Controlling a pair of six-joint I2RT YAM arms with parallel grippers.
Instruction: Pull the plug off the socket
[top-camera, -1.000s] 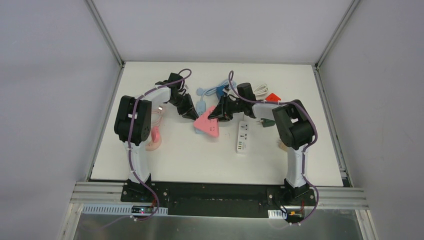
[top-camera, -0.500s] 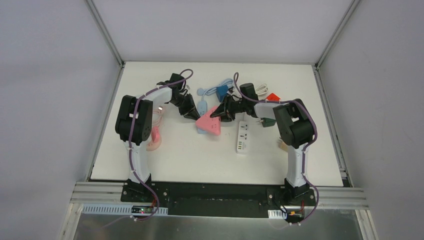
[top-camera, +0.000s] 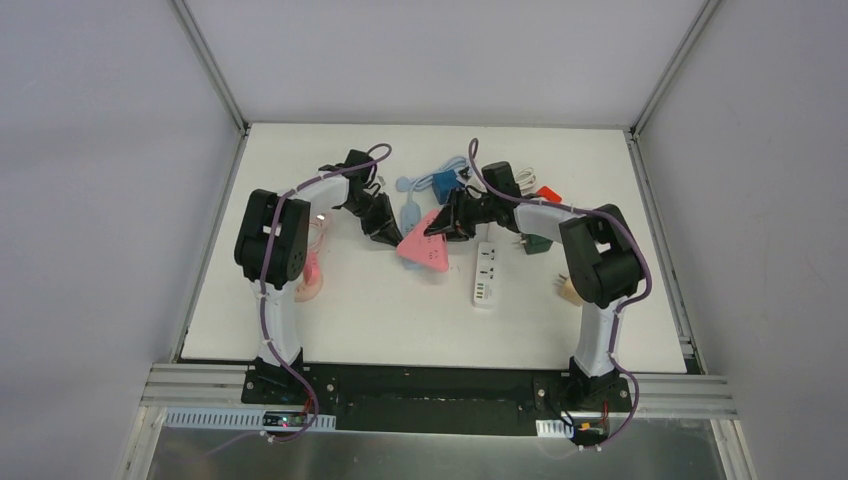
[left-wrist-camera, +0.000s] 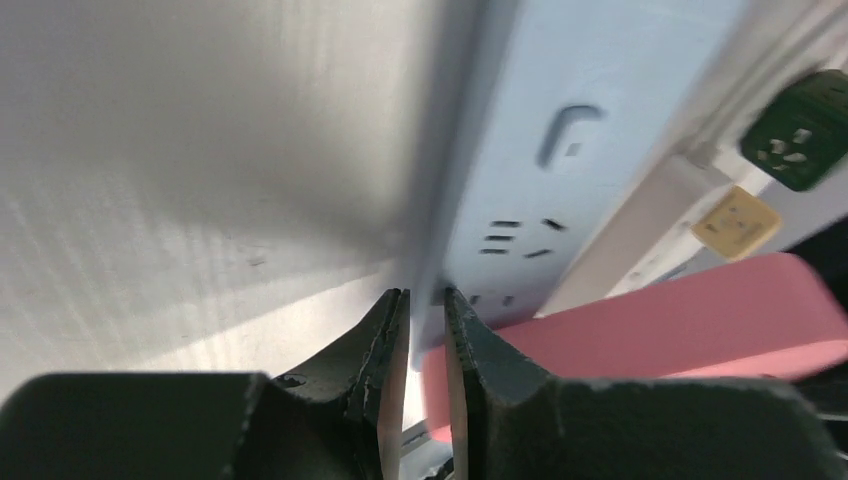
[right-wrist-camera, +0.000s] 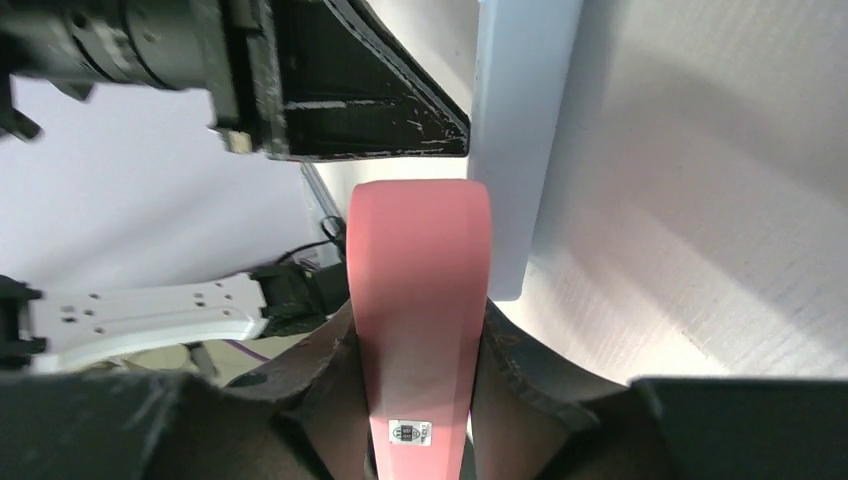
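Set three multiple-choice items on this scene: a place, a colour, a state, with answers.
1. In the top view, the white power strip lies where from the pink block? A left B right C on top
2. The thing between the fingers of the right gripper is: A green B pink C yellow
3. The right gripper is: A open, empty B out of view C shut on the pink block
Answers: B, it sits to the block's right; B, pink shows there; C, fingers flank its sides.

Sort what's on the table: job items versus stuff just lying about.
In the job: pink triangular socket block, light-blue power strip, left gripper, right gripper.
Lying about: white power strip, dark green plug, red plug.
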